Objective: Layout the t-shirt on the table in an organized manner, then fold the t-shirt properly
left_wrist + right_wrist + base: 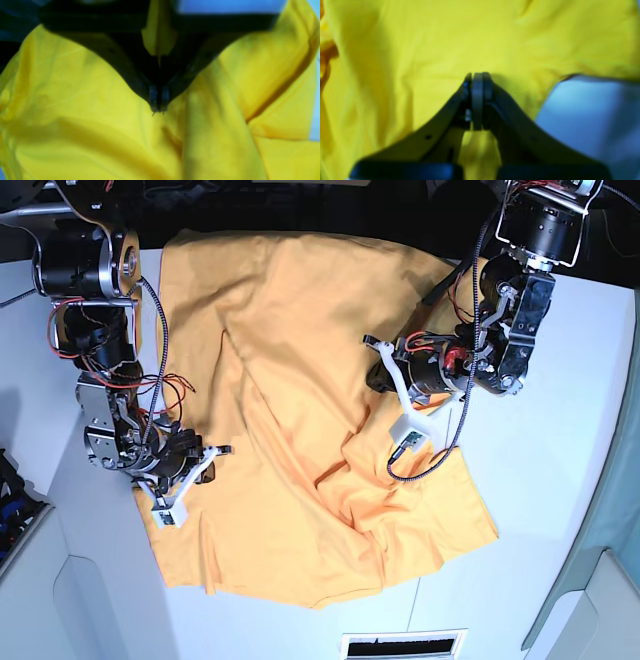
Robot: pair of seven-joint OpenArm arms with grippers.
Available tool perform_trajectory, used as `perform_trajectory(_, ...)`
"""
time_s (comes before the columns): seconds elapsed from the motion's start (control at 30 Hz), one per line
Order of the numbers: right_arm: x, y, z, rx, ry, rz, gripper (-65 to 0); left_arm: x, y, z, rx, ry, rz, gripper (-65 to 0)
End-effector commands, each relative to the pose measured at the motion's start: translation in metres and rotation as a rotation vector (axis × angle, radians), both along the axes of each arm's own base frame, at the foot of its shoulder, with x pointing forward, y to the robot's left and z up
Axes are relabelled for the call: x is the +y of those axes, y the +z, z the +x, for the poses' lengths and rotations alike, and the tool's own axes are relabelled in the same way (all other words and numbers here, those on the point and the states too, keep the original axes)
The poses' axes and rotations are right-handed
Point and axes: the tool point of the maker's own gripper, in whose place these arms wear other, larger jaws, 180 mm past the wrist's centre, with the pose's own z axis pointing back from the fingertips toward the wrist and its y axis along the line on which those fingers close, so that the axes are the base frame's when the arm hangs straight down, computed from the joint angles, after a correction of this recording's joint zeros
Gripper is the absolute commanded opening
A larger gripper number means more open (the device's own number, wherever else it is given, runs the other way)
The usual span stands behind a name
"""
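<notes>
The orange-yellow t-shirt (pixel 290 430) lies spread and creased on the white table (pixel 560 510), with a raised fold running down its middle. My left gripper (pixel 375 370) is over the shirt's right half. In the left wrist view its tips (pixel 158 110) are shut, empty above the cloth (pixel 75 100). My right gripper (pixel 222 449) lies at the shirt's left edge. In the right wrist view it (pixel 477 75) is shut on the cloth (pixel 445 37), with bare table (pixel 582 112) beside it. The white tag is hidden.
The shirt's top edge reaches the table's dark back edge (pixel 300 225). A vent slot (pixel 400 645) sits at the table's front edge. Loose cables (pixel 430 465) hang from the left arm over the shirt. Bare table lies to the right and front.
</notes>
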Motion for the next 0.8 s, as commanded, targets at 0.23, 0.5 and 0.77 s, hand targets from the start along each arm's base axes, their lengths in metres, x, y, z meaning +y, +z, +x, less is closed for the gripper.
perform_trajectory(0.23,-0.028,-0.008,-0.029,0.05,-0.03,0.119,-65.0,0.057,-0.027,0.041,0.076,0.087,0.149,-65.0)
perform_trajectory(0.5,0.009,-0.028,-0.106,0.077,-0.008,0.219,-65.0,0.079,0.003,0.12,0.001,0.158,0.183,-65.0)
perform_trajectory(0.77,0.068,0.003,-0.151,-0.005,0.029,0.337,-65.0,0.071,0.047,0.168,-0.094,0.159,0.169,-65.0)
